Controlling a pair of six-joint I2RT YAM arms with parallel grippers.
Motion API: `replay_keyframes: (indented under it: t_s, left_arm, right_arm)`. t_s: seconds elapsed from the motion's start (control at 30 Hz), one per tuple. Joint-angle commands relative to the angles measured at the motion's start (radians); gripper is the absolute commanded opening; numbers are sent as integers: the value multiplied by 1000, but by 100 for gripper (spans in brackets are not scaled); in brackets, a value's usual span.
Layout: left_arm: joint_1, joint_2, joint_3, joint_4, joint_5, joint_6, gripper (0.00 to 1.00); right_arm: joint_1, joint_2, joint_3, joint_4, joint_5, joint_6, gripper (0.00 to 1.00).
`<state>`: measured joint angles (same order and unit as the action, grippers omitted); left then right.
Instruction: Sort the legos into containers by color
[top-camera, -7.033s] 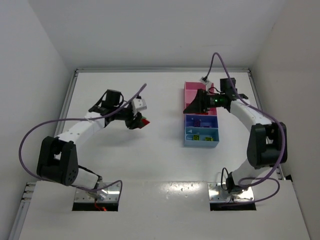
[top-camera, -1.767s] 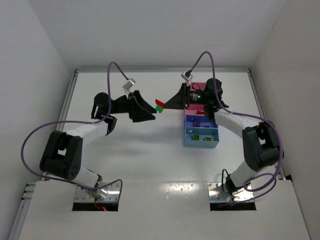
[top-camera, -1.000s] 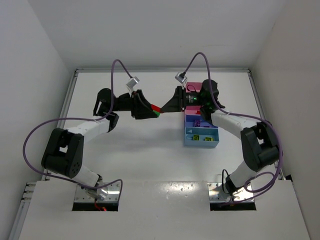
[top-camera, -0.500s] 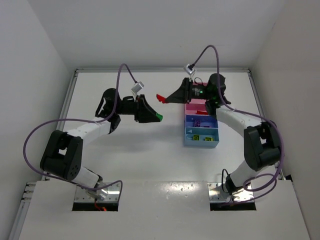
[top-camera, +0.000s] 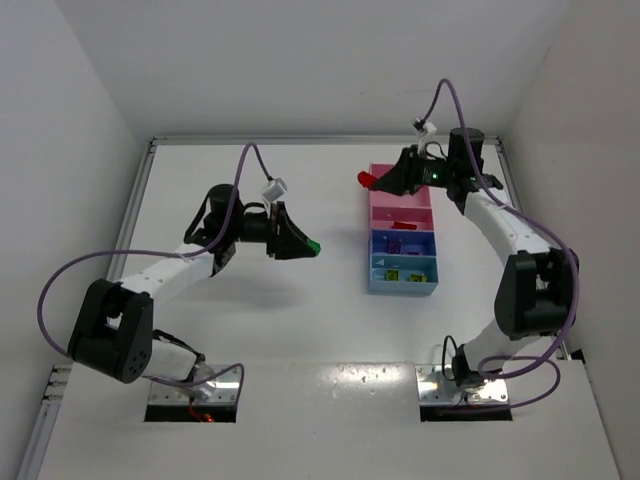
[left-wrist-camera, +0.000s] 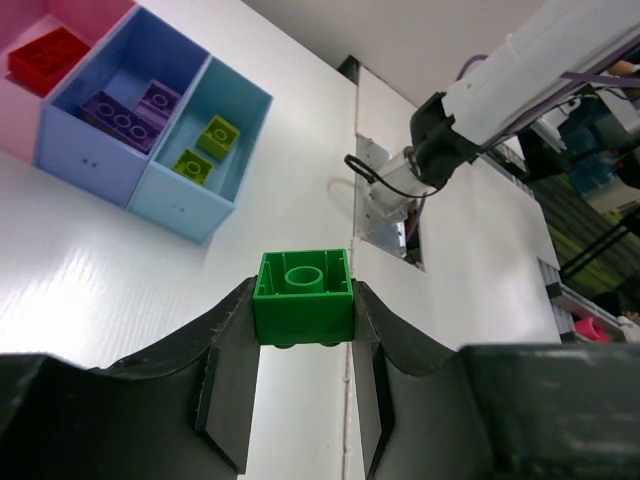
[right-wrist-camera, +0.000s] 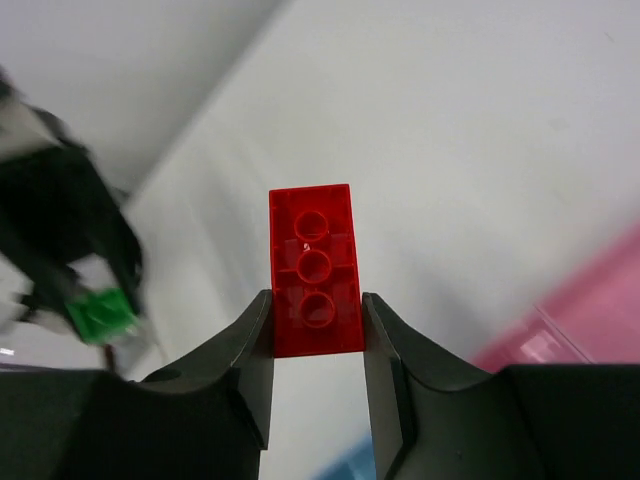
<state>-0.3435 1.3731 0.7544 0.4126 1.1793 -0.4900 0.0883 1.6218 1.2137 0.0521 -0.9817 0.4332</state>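
My left gripper hangs above the middle of the table, shut on a green lego. The left wrist view shows that green lego pinched between the two fingers of the left gripper, hollow underside up. My right gripper is shut on a red lego at the left of the tray's far pink end. In the right wrist view the red lego stands upright in the right gripper. Inside the tray lie a red lego, purple legos and yellow legos.
The tray's compartments run from pink at the far end through dark blue to light blue nearest me. Purple cables arc from both arms. Metal rails edge the table at left and right. White walls surround it.
A second ago both grippers met over the table on a joined red and green pair. They have pulled apart: the right moved to the tray's far end with the red, the left drew back with the green.
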Motion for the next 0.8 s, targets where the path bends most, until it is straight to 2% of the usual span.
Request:
replay_keyframes:
  t_s: [0.0, 0.07, 0.27, 0.5, 0.77]
  left_arm:
    - [35, -32, 43, -72, -43, 96, 30]
    - [44, -13, 68, -95, -43, 108, 30]
    - [44, 15, 105, -106, -43, 108, 30]
    - [44, 34, 114, -115, -52, 108, 30]
    - [44, 63, 132, -115, -52, 108, 30]
  right_arm:
    - [-5, -60, 11, -440, 191, -537, 10]
    - [-16, -71, -9, -480, 292, -621, 10]
    - [-48, -43, -42, -509, 423, -764, 10]
    - [-78, 20, -22, -540, 466, -875, 10]
    - [-96, 95, -22, -509, 497, -896, 10]
